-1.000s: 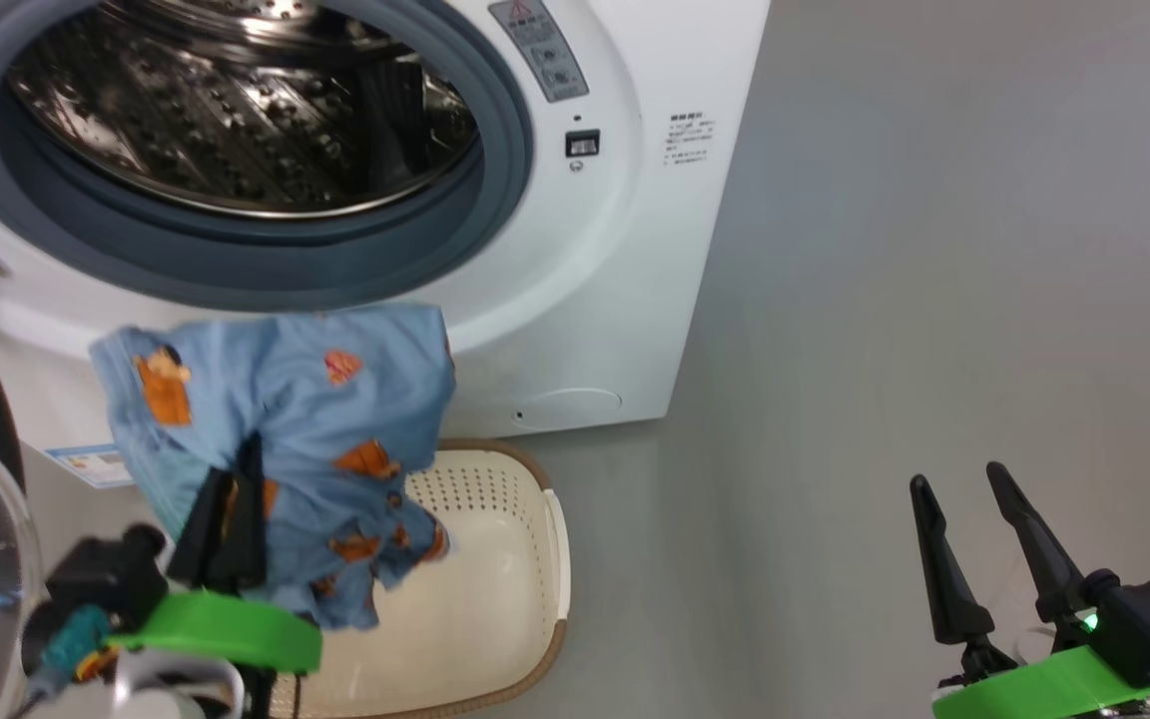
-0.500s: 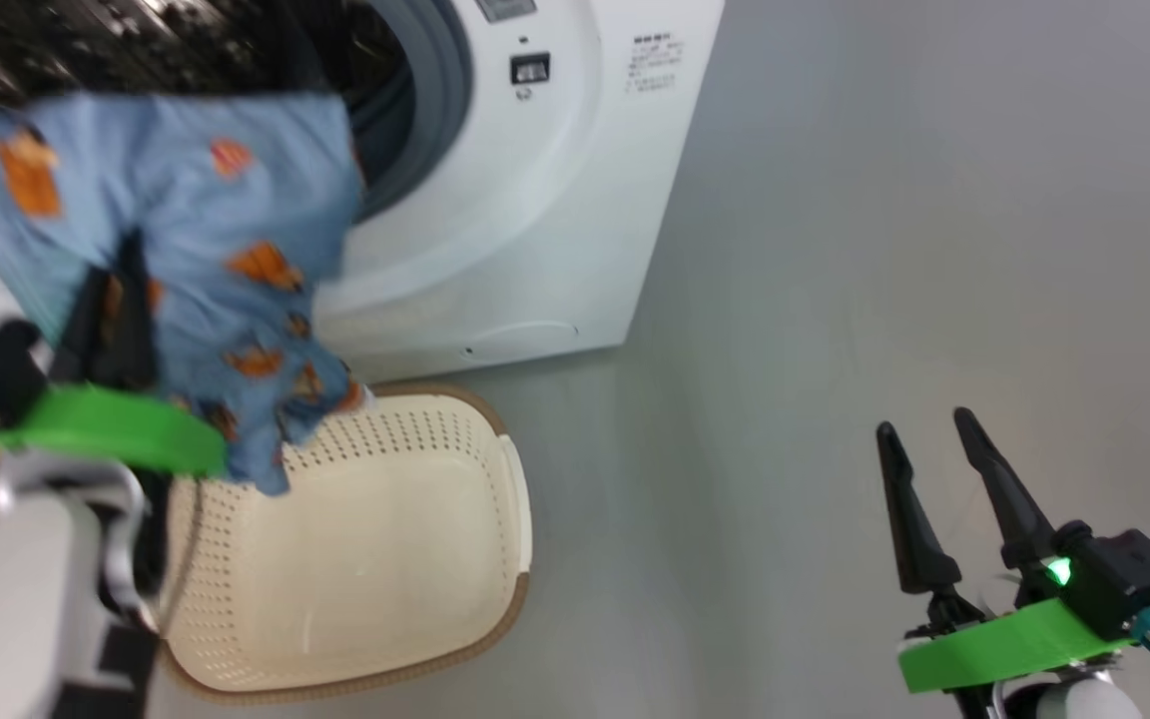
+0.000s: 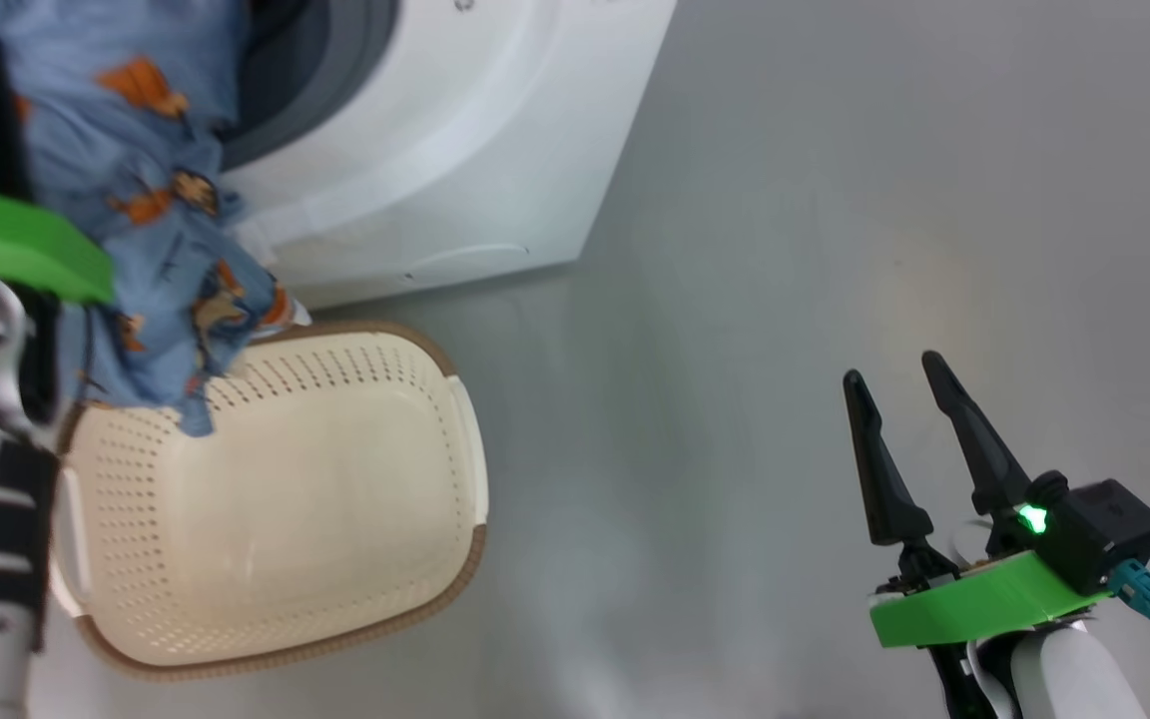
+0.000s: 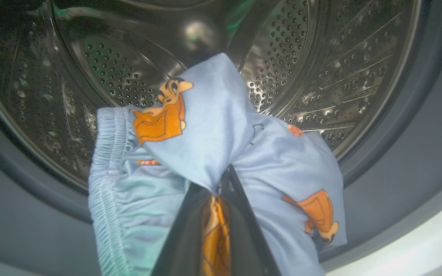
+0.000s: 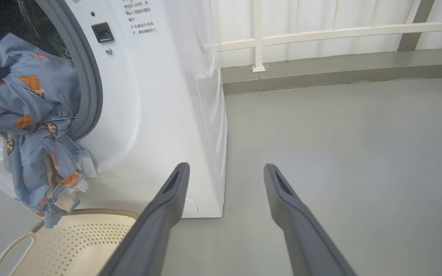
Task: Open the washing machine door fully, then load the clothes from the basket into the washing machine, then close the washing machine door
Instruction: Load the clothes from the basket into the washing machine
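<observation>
Clothes (image 4: 213,153) look soft and light, so they will likely drape and trail rather than keep a shape. Holding them by a bunched fold near the middle seems wise, though a loose tail hangs just above the basket (image 3: 335,379) rim and may snag on the gasket (image 4: 416,153). Left gripper (image 4: 223,180) is clamped on that fold, its fingers nearly together with fabric between them. Right gripper (image 3: 889,367) stands spread and empty above the floor (image 3: 735,300), well apart. Beyond, the bundle hangs at the mouth of the washing machine (image 3: 455,130), before its steel drum (image 4: 320,57).
</observation>
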